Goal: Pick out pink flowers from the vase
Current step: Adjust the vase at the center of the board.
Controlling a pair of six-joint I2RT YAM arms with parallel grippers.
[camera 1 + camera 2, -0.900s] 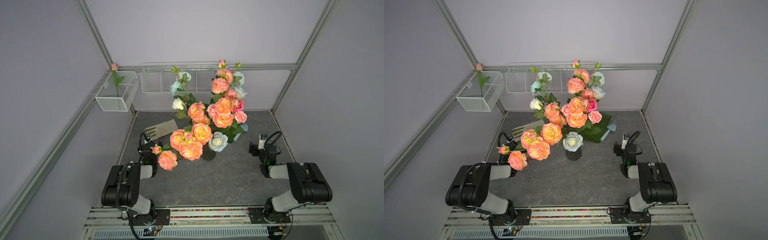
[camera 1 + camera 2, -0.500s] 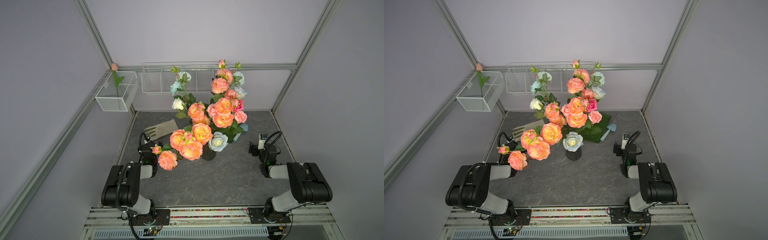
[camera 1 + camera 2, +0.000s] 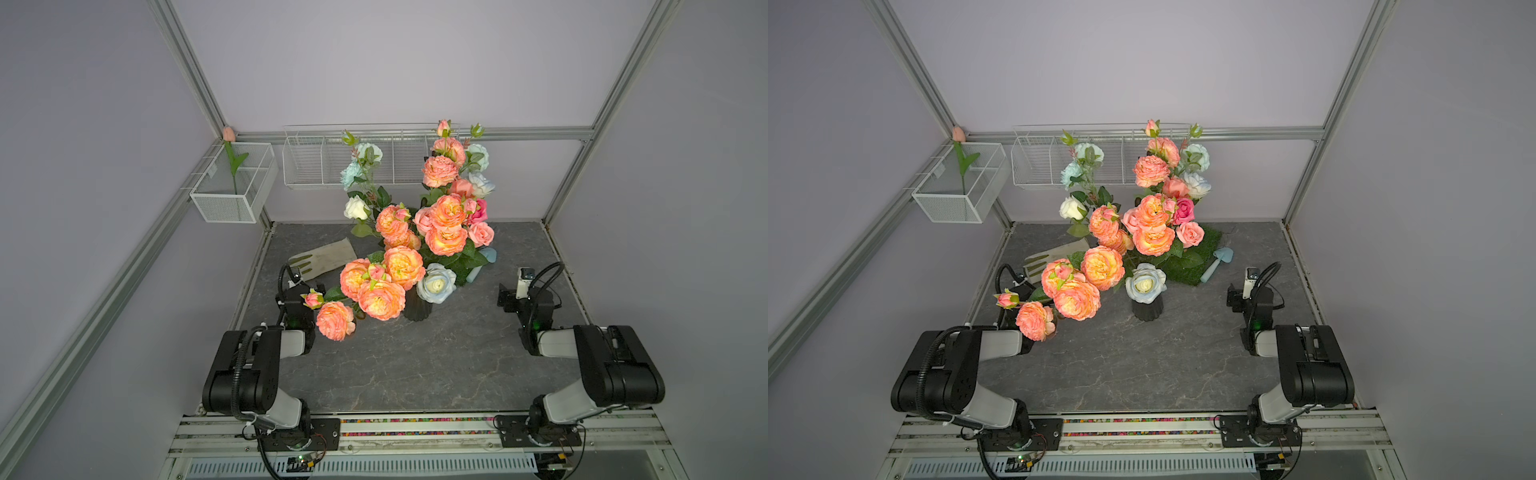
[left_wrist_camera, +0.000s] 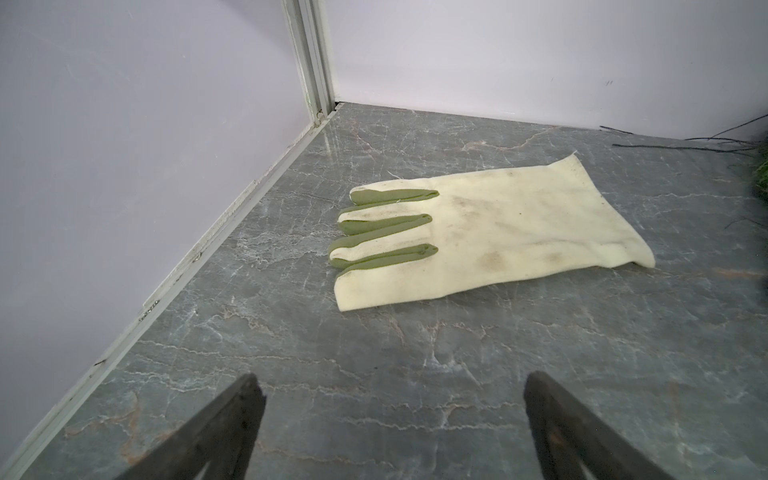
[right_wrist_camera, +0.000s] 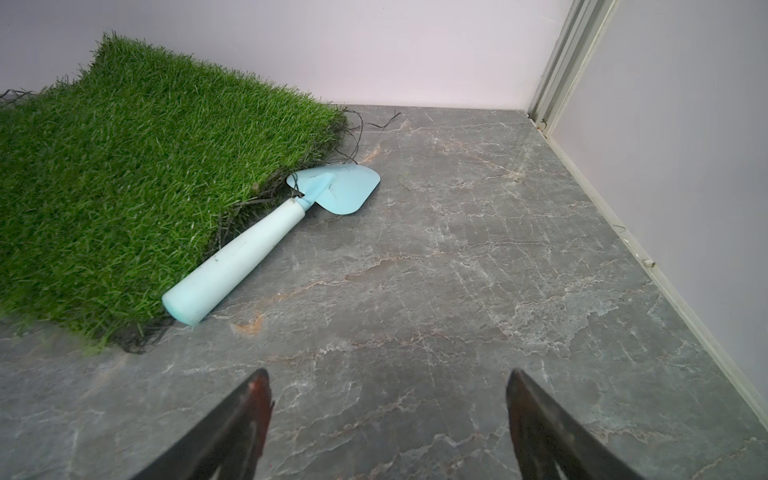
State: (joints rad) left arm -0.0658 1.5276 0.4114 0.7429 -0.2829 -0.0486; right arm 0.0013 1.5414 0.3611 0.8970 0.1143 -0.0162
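The left pincer (image 4: pixel 392 378) is spread wide and nothing is held in it; a pale glove (image 4: pixel 478 232) is seen ahead on the table (image 4: pixel 374 332). The right pincer (image 5: pixel 388 372) is spread wide too, empty, with a blue trowel (image 5: pixel 257 237) seen beside a grass mat (image 5: pixel 124 166). Between the two pincers the vase (image 3: pixel 417 309) is stood, and the pink flowers (image 3: pixel 381 297) are kept in it.

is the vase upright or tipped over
Upright: the vase stands on its base on the table, with the pink flowers in it, fanning out above its rim.
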